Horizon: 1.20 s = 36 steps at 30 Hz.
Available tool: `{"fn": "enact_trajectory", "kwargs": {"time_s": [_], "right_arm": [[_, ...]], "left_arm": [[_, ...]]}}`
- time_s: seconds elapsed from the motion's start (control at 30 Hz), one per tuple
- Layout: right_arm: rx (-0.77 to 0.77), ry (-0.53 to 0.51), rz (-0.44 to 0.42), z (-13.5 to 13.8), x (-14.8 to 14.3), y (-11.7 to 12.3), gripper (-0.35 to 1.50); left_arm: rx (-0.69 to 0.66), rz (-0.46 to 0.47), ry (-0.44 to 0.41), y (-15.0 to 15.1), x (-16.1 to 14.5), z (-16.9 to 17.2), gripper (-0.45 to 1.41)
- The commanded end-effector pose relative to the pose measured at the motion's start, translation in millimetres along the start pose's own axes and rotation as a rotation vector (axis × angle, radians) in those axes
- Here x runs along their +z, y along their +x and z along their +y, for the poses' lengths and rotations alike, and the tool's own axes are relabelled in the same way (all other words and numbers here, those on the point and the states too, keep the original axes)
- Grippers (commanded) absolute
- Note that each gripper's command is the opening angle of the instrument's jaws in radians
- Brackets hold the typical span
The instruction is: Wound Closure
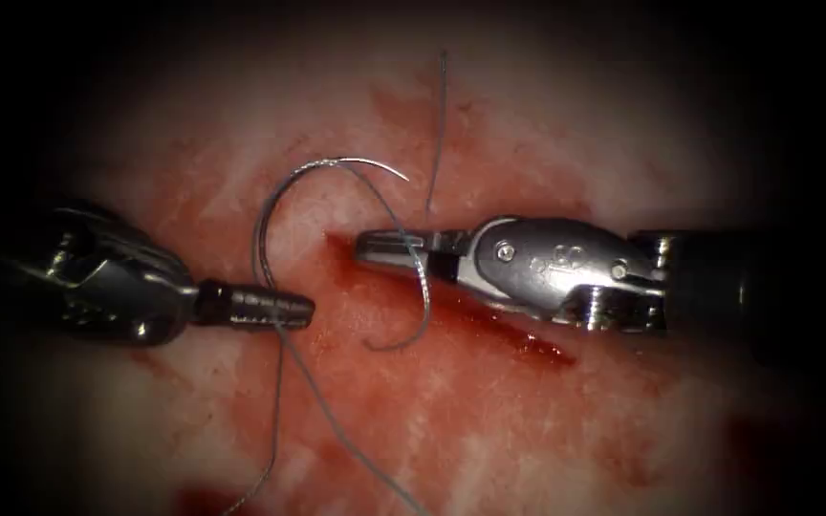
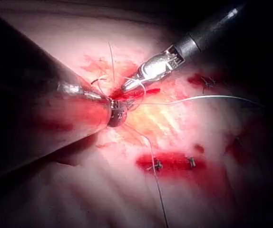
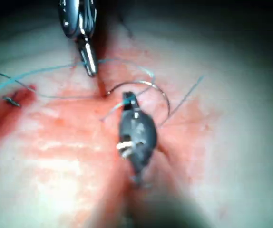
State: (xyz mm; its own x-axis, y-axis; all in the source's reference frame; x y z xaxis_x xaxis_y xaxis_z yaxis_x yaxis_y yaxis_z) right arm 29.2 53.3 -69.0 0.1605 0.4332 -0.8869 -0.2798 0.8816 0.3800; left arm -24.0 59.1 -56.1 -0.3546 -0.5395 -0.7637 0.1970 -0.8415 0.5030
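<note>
The tissue (image 1: 547, 430) lies under both of my tools, smeared with red fluid (image 1: 489, 330). The cut (image 1: 528, 339) runs from mid-frame down toward the right. My right tool (image 1: 389, 250) reaches in from the right over the upper end of the cut; its jaws are closed under the thread (image 1: 423, 287), which loops down below them. My left tool (image 1: 284, 308) sits left of the cut, jaws closed on the needle (image 1: 284, 196) near its thread end. The needle arcs up and rightward, free of the tissue, tip in the air. More thread trails down from the left jaws. A loose strand (image 1: 440, 134) stands above the cut.
</note>
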Motion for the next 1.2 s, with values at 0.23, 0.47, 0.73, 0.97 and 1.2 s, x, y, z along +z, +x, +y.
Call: {"fn": "enact_trajectory", "kwargs": {"time_s": [0.23, 0.47, 0.73, 0.97, 1.2], "right_arm": [[0.02, 0.015, 0.036, -1.5, 2.0, 1.4, -0.35], [0.025, 0.008, 0.065, -1.5, 2.3, 1.8, -0.35], [0.025, 0.011, 0.093, -2.0, 3.5, 2.2, -0.35], [0.017, 0.015, 0.096, -2.3, 4.7, 1.6, -0.35], [0.02, 0.014, 0.108, -2.1, 4.9, 1.9, -0.35]], "left_arm": [[-0.049, 0.036, -0.011, -0.7, 3.8, 2.4, -0.35], [-0.086, 0.097, -0.037, 0.9, 6.0, 3.2, -0.35], [-0.099, 0.176, -0.075, 2.2, 6.8, 3.0, -0.35], [-0.122, 0.193, -0.08, 4.5, 5.6, 0.9, -0.35], [-0.136, 0.203, -0.082, 7.0, 5.3, 0.0, -0.35]]}}
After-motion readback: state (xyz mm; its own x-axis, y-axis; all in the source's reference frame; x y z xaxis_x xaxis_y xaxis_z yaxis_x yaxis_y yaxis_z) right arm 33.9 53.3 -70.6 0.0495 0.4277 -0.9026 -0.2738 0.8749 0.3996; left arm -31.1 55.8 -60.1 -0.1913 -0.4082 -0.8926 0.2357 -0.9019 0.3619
